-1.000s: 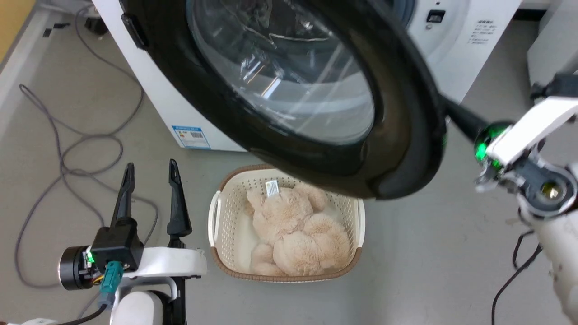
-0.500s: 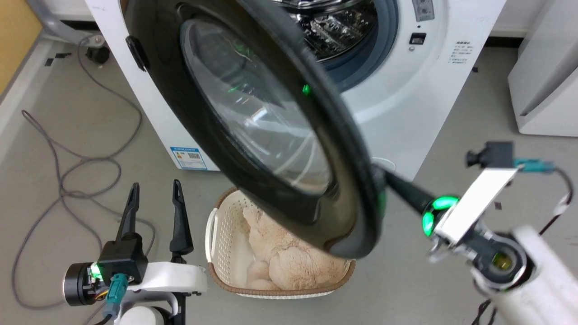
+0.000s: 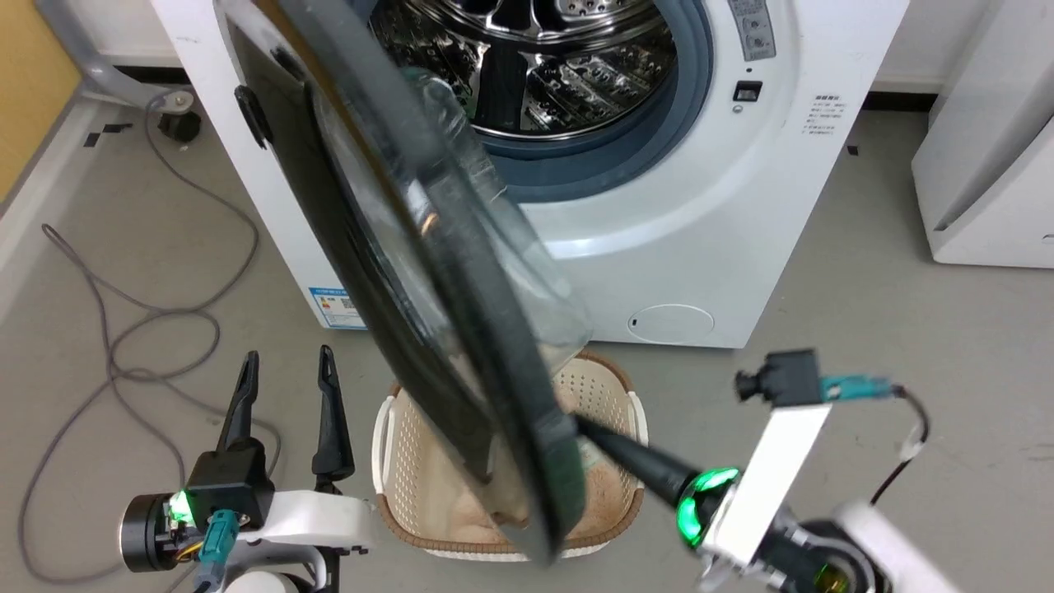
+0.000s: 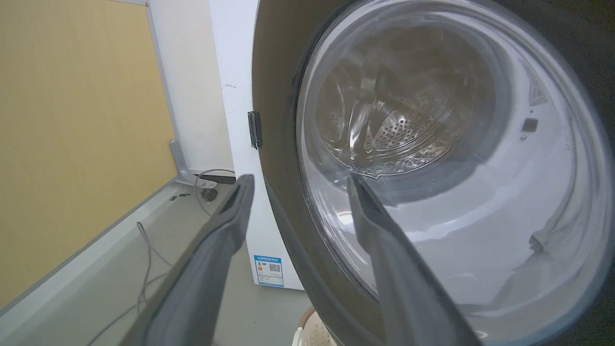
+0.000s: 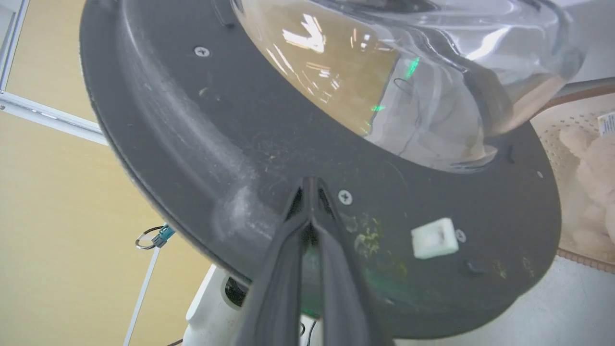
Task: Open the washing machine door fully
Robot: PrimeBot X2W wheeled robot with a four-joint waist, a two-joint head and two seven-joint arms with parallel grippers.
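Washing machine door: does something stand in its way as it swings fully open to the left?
Possibly the open left claw: it stands on the outer side of the large round glossy black door, where the door would swing. The cream perforated basket lies lower, beneath the door's edge.

Dusty matt dark-grey plastic, scuffed and smeared yellowish, is showing on the inner face of the washing machine door [image 5: 192, 158] at the matt dark fingertips of the right gripper [image 5: 311, 185]. Above those fingers the clear glass window [image 5: 408, 72] is gleaming. To their right, a fluffy beige plush toy [image 5: 587, 161] is lying in a perforated cream plastic basket [image 5: 552, 144]. Past the fingers of the left gripper [image 4: 299, 177], the door's outer rim is shining glossy black and the perforated steel drum [image 4: 399, 129] is glinting through the glass.
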